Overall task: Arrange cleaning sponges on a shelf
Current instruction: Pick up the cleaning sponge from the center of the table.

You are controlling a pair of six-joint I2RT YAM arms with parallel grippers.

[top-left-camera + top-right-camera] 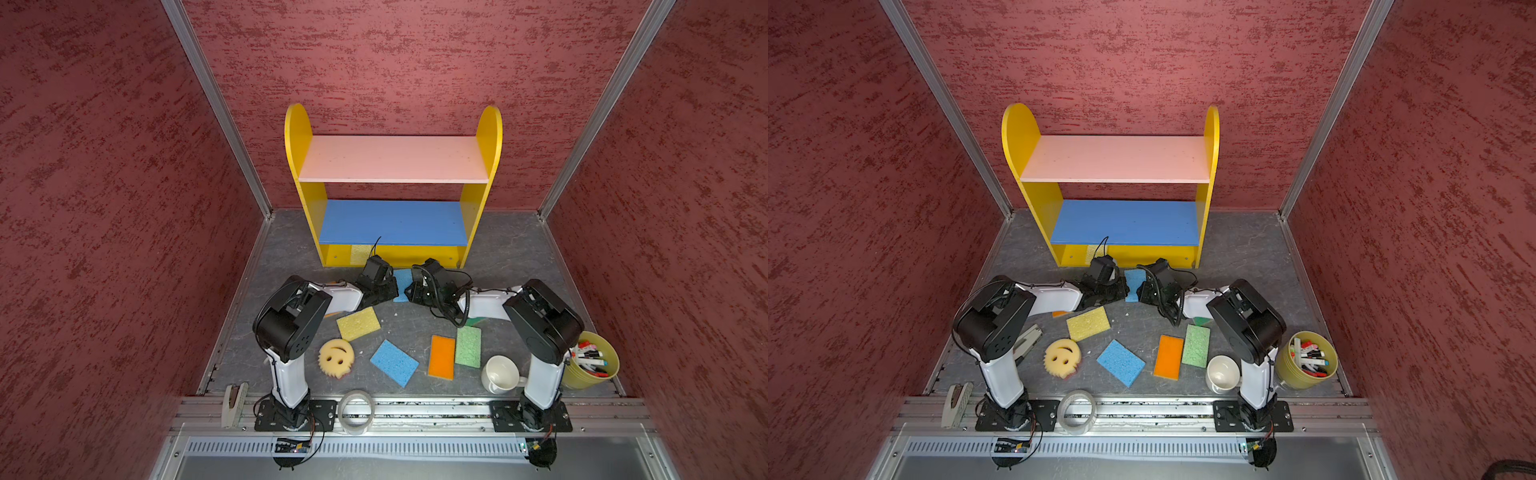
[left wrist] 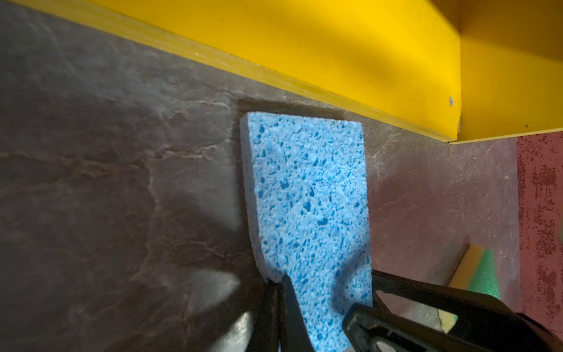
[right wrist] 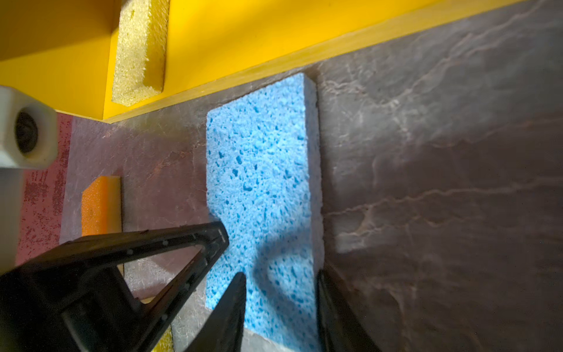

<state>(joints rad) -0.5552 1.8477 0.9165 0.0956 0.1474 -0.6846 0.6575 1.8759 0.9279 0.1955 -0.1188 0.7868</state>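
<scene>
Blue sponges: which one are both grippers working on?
The blue sponge at the shelf's base, between left gripper and right gripper. The other blue sponge lies untouched beside the orange sponge.

Porous blue foam sponge [image 2: 304, 198], smooth painted yellow shelf [image 2: 335, 45], matt grey stone-look tabletop [image 2: 106, 183]

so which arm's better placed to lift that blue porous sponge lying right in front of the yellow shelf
Left, probably: the left pincer is shut on the edge of the blue porous rectangular sponge, while the right pincer stands with jaws apart astride it.
</scene>
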